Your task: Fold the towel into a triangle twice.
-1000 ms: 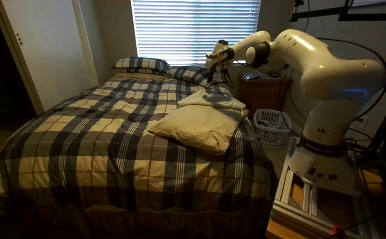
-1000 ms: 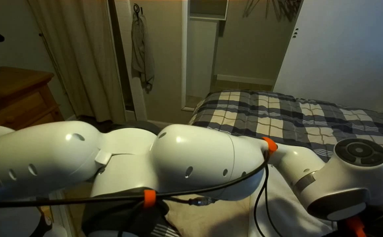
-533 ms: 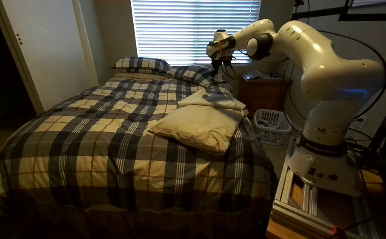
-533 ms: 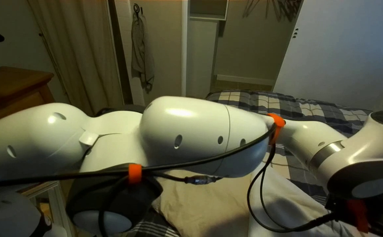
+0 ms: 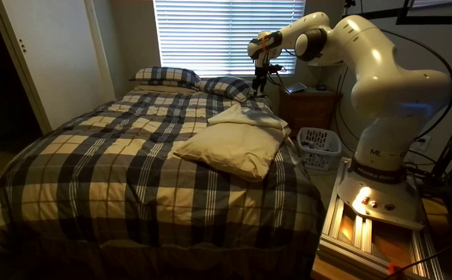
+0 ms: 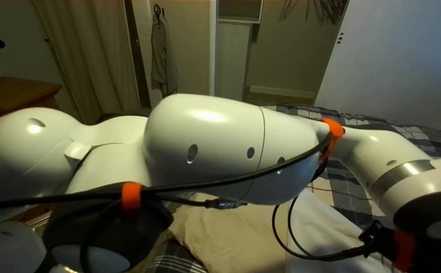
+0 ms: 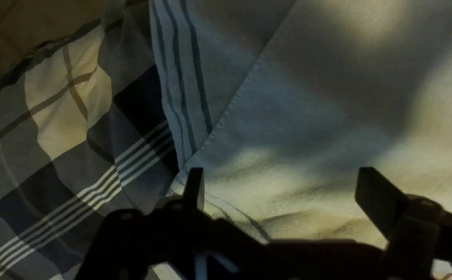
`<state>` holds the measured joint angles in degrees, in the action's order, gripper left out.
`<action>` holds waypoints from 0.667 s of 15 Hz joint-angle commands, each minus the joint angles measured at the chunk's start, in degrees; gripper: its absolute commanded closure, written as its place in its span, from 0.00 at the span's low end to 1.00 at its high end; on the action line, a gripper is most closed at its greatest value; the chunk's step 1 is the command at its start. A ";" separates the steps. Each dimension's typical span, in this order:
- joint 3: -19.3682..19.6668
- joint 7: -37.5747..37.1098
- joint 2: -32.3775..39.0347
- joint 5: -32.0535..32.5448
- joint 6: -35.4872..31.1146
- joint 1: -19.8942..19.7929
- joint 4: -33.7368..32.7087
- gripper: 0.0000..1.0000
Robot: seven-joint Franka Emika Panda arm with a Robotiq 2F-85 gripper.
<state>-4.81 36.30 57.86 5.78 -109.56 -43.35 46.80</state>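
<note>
1. The towel (image 5: 249,117) is lying on the plaid surface (image 5: 140,163), apparently overlapping what looks like a cream pillow (image 5: 233,151).
2. My pincer (image 7: 281,182) is standing wide open, holding nothing that I am seeing; towel is showing beneath its parted fingers (image 7: 195,186), but whether they are touching it I cannot tell.
3. In the wrist view, a slanting edge is crossing a lower layer, so I am judging one triangle fold made; the second is probably waiting.
4. That view is also showing dark stripes (image 7: 196,74) along the border, which are not standing out elsewhere.
5. An exterior view is adding the towel's outline and a laundry basket (image 5: 319,149).
6. In an exterior view, my arm (image 6: 212,148) is blocking much, and my fingertips are not appearing.
</note>
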 commanded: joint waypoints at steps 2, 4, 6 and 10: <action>-1.24 -3.69 -3.01 -4.30 -1.38 -3.26 9.12 0.00; -0.42 -4.43 -3.46 -4.12 -2.04 -4.05 11.79 0.00; 0.20 -5.38 -3.25 -3.91 -2.50 -5.27 12.89 0.00; 1.49 -8.65 -1.75 -4.20 -1.23 -7.85 12.32 0.00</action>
<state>-3.88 30.25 57.61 3.00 -110.61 -49.42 56.42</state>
